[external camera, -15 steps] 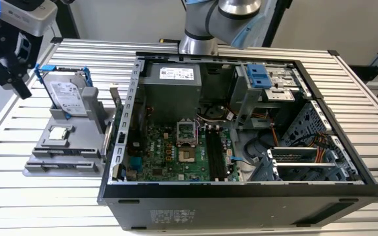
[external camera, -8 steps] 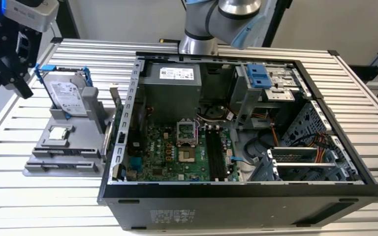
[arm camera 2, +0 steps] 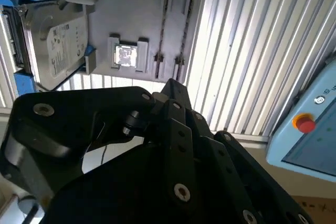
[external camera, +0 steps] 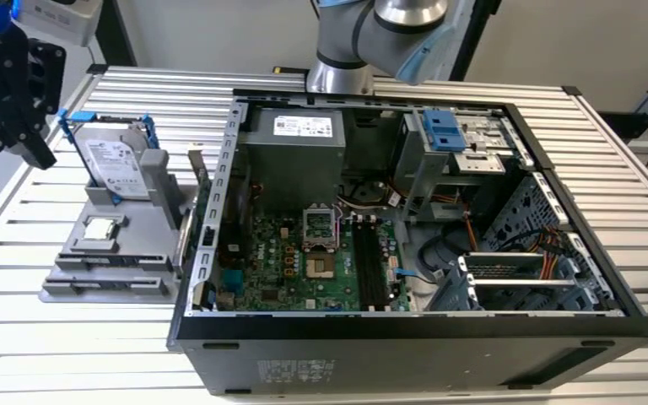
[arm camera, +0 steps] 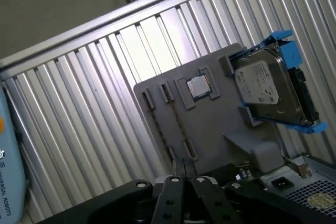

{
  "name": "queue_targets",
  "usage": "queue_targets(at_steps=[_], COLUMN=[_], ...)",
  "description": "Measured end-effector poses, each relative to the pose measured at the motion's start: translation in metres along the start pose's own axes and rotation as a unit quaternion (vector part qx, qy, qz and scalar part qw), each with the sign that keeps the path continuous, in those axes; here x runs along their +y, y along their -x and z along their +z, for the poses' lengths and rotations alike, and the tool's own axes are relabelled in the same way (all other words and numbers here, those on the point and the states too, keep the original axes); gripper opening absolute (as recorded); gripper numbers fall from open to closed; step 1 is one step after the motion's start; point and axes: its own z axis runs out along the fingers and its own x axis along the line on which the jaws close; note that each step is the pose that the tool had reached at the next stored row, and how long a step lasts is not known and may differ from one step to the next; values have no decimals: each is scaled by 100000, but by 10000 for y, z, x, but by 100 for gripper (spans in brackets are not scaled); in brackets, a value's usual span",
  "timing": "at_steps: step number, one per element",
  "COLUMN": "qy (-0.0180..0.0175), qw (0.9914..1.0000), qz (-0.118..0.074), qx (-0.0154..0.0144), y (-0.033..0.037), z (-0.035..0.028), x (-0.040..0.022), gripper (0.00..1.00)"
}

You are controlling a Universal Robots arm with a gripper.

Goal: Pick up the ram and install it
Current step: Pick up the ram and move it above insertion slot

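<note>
The ram cannot be made out for certain. Thin dark lines run along the two narrow slots (arm camera 2: 184, 30) of the grey holder tray (arm camera: 210, 129), perhaps a stick seen edge-on. On the same tray sit the processor chip (arm camera: 198, 86) and the hard drive (arm camera: 265, 87). The pincer (arm camera: 184, 169) hovers above the tray, tips drawn together and apparently carrying nothing. Pick-up and installation in the computer case (external camera: 414, 329) both look undone.

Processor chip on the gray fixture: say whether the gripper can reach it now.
Probably yes. The processor chip lies face up in its recess on the gray fixture with nothing over it. The hard drive stands beside it, apart. The gripper hangs higher up, near the fixture.
</note>
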Motion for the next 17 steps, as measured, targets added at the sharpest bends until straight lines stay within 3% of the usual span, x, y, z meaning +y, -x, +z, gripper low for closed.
queue_targets(at_steps=[4,8,12,17], qy=[94,192,288,409], qw=[99936,99737,99410,98817], qz=[-3563,-7243,-10844,-15326], qx=[90,190,285,405], y=[0,0,0,0], z=[0,0,0,0], x=[0,0,0,0], gripper=[0,0,0,0])
